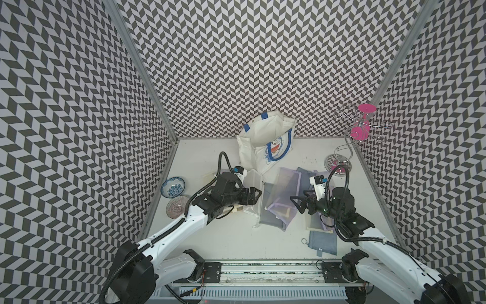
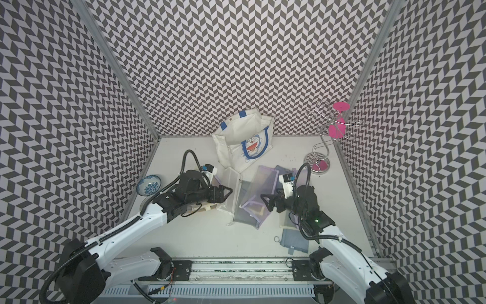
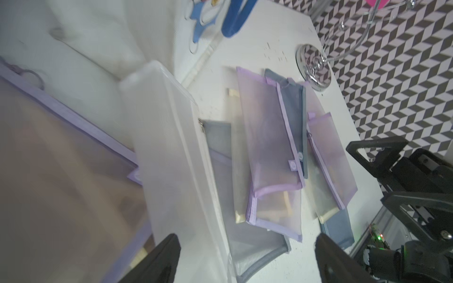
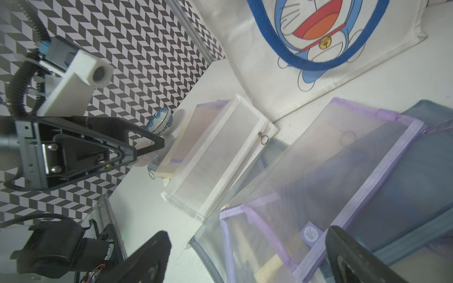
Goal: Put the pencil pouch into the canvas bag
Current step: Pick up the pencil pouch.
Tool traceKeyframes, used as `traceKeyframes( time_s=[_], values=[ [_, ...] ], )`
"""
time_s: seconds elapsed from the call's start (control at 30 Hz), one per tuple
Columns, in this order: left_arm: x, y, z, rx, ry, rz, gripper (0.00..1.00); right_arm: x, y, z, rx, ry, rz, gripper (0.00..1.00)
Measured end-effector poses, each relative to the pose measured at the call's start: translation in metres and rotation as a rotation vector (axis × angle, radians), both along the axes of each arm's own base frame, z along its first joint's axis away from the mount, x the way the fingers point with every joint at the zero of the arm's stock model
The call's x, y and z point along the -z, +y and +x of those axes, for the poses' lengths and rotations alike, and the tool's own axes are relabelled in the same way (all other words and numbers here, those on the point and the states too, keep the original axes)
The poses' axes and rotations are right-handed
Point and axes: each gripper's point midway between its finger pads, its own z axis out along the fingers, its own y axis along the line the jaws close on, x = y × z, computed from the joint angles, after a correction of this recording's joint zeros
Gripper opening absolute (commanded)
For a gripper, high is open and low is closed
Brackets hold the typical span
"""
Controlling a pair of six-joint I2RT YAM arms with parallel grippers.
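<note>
The cream canvas bag with blue handles and a cartoon cat stands open-topped at the back of the table. In front of it lie several mesh pencil pouches in a loose pile. Among them are a white pouch, a purple pouch and a grey pouch. My left gripper hovers open over the white pouch's long edge. My right gripper is open at the purple pouch's near end, holding nothing.
Two patterned bowls sit by the left wall. A wire stand hung with pink glasses stands at the back right on a round chrome base. A blue-grey pouch lies alone near the front right.
</note>
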Motion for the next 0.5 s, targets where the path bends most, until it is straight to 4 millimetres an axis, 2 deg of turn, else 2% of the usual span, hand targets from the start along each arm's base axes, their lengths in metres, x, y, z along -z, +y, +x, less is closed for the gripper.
traceKeyframes(
  time_s=[0.1,0.2,0.37,0.5],
  values=[
    [0.015,-0.029,-0.005,0.072,0.026,0.018,0.79,0.015,-0.002,-0.004,0.016,0.046,0.012,0.99],
    [0.032,-0.051,0.003,0.105,0.057,0.034,0.77,0.022,-0.005,-0.004,0.044,0.065,0.022,0.99],
    [0.058,-0.076,0.037,0.1,0.082,0.061,0.75,0.023,-0.012,0.008,0.093,0.056,0.035,0.99],
    [0.077,-0.087,0.068,0.074,0.092,0.056,0.73,0.025,-0.021,0.018,0.132,0.059,0.055,1.0]
  ],
)
